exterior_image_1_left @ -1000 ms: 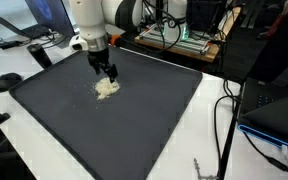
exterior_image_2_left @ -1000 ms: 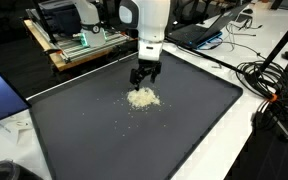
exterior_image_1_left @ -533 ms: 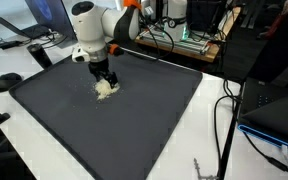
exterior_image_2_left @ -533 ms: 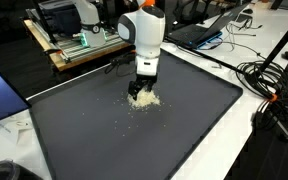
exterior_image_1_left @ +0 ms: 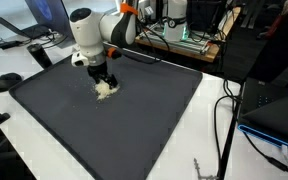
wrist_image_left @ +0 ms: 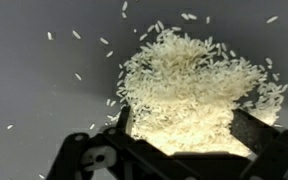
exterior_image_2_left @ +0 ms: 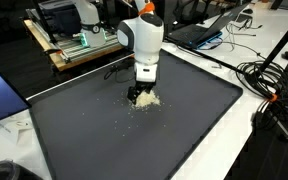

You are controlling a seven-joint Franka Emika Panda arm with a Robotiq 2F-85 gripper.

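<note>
Rice pile (wrist_image_left: pixel 194 85) lies on dark mat (exterior_image_1_left: pixel 154 125). Gripper (wrist_image_left: pixel 181 135) is down at it, fingers apart, straddling pile's near edge in wrist view. Bulk sits at 12 o'clock from fingertips, long axis approx 9–3, w/ stray grains around.

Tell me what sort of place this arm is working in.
Most likely a robotics lab or office bench: tangled cables lie on the white table, an open rack of electronics stands behind the dark mat, and a laptop sits alongside.
</note>
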